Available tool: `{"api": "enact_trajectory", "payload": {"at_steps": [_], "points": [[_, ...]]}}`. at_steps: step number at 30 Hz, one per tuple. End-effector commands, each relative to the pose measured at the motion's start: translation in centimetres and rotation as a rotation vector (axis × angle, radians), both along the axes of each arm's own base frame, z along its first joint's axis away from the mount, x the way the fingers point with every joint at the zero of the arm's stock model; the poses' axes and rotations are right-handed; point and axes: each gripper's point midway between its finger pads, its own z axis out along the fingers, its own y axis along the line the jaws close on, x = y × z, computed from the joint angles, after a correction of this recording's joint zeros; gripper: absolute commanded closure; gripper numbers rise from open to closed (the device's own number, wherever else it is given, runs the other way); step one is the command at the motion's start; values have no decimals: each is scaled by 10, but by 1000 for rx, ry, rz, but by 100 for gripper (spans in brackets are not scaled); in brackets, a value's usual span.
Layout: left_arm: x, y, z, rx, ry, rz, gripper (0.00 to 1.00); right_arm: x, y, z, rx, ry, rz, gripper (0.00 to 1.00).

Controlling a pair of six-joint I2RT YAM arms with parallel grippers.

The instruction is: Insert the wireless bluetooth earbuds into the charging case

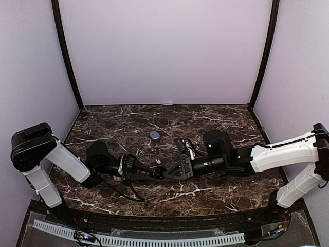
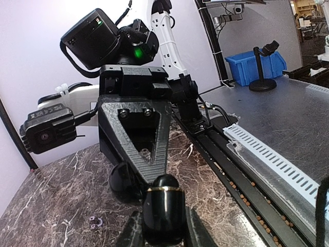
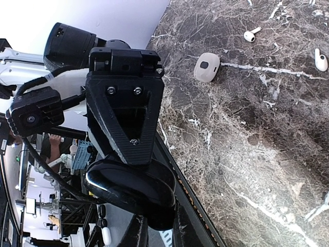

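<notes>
1. The black charging case [image 3: 131,188] is off the marble table [image 1: 221,198], held on the robot's side of the white case [image 1: 154,135] where the two arms meet.
2. The left gripper [image 2: 163,234] is pinched tight on one end of the black charging case. The right gripper [image 3: 158,230] flanks the other end and looks clamped on it too.
3. Two white earbuds [image 3: 251,35] [image 3: 321,59] with short stems lie loose on the table near the white case, touching neither it nor each other.
4. The black charging case looks glossy, rigid and rounded, so it is likely to slip or twist. Flat-side contact away from the seam should hold best.
5. The earbuds look very light, hard and smooth, so they would skid or roll at a nudge. The bulb offers more to pinch than the thin stem, and light pressure should do.
</notes>
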Motion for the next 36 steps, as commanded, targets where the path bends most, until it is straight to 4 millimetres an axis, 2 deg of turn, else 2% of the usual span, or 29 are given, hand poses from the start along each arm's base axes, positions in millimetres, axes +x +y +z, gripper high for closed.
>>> {"api": "enact_trajectory", "payload": {"at_steps": [1, 3, 6, 11, 15, 22, 26, 31, 36], "points": [[-13, -3, 31, -105, -77, -54, 100, 11, -1, -4, 8, -7, -50, 96], [-12, -3, 33, -109, -74, -50, 100, 11, -1, -3, 15, -5, -48, 94], [-10, -4, 32, -107, -64, -34, 100, 9, 0, 0, 28, -8, -36, 85], [-7, -4, 28, -92, -50, -16, 100, 5, -1, 14, 79, -44, -13, 76], [-7, -3, 27, -87, -38, -11, 100, 1, -4, 24, 115, -74, 6, 62], [-6, -4, 27, -86, -31, -11, 100, 1, -8, 29, 124, -91, 4, 55], [-6, -4, 27, -91, -25, -5, 100, 0, -10, 32, 126, -111, 11, 44], [-5, -3, 28, -95, -16, 0, 100, -5, -18, 33, 117, -171, 31, 36], [-5, -3, 31, -106, 3, 2, 100, -7, -31, 34, 84, -252, 36, 33]]}}
